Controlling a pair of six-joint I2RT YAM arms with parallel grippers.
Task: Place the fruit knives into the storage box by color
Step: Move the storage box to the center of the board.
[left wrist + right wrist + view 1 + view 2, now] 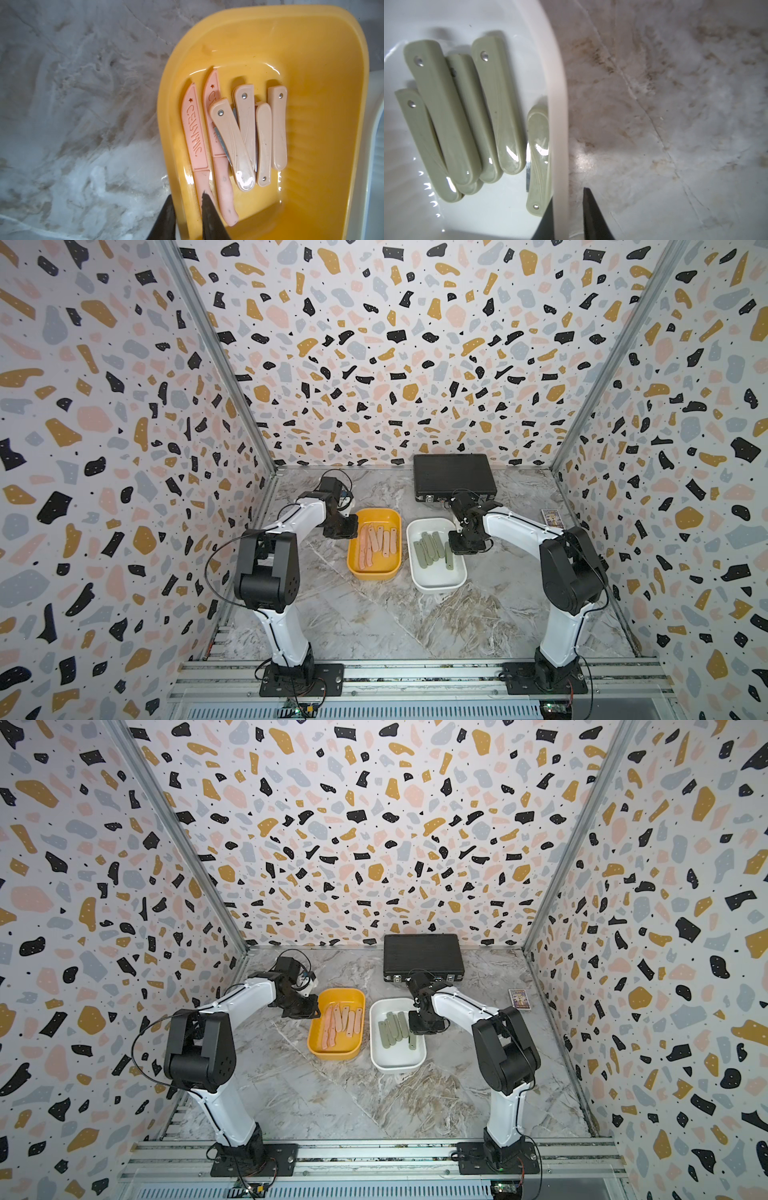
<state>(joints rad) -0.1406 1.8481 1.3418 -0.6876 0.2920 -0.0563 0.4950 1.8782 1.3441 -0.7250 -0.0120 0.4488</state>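
Note:
The storage box is two tubs side by side. Several salmon-pink fruit knives [376,545] [245,133] lie in the mustard-yellow tub [370,576] [332,1056] [311,83]. Several sage-green knives [430,549] [452,116] lie in the white tub [436,587] [399,1067] [560,104]. My left gripper [353,531] [316,1011] [188,202] straddles the yellow tub's left wall, one finger inside and one outside, shut on it. My right gripper [455,545] [415,1025] [566,199] straddles the white tub's right wall the same way, shut on its rim. Neither gripper holds a knife.
A black briefcase [453,479] lies at the back, just behind the right arm's wrist. A small printed card box [550,517] sits by the right wall. Patterned walls close in the marble table [374,626] on three sides.

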